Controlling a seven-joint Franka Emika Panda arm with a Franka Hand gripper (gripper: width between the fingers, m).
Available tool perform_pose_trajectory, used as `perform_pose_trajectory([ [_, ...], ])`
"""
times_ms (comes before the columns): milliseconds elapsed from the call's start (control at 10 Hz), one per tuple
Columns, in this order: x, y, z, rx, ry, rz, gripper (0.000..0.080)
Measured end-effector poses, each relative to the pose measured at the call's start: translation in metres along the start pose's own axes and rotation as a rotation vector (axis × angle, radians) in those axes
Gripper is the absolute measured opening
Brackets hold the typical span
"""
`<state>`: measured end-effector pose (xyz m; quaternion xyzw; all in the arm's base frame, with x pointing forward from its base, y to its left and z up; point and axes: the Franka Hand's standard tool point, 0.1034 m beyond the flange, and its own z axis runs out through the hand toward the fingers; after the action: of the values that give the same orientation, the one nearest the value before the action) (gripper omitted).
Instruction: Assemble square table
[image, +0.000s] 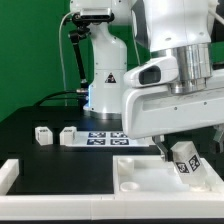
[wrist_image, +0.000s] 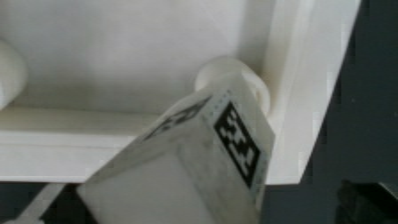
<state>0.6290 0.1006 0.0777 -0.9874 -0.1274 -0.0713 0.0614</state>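
The square table's top (image: 145, 172) is a white slab lying at the front right. A short white tagged leg (image: 184, 162) leans tilted on its right part. In the wrist view this leg (wrist_image: 210, 150) fills the foreground, its end at a round corner socket (wrist_image: 226, 74) beside the slab's raised rim (wrist_image: 306, 80). My gripper (image: 186, 150) hangs straight over the leg, open, with one dark finger (image: 163, 147) standing clear of the leg's side. Two more short legs (image: 42, 135) (image: 68, 133) rest on the black table at the exterior view's left.
The marker board (image: 102, 138) lies behind the slab. A long white L-shaped rail (image: 12, 176) runs along the front left. The robot's base (image: 105, 85) stands at the back before a green backdrop.
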Motion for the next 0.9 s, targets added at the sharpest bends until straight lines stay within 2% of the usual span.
perform_pose_trajectory([
  [200, -0.0061, 0.0018, 0.0039, 0.0, -0.007, -0.15, 0.0649],
  [500, -0.0064, 0.0007, 0.0048, -0.004, -0.011, -0.226, 0.0649],
  [700, -0.0068, 0.001, 0.0053, -0.003, -0.012, -0.202, 0.0411],
  [800, -0.0068, 0.0003, 0.0055, -0.002, -0.012, -0.162, 0.0411],
  [900, -0.0069, -0.0002, 0.0058, -0.001, -0.012, -0.069, 0.0285],
])
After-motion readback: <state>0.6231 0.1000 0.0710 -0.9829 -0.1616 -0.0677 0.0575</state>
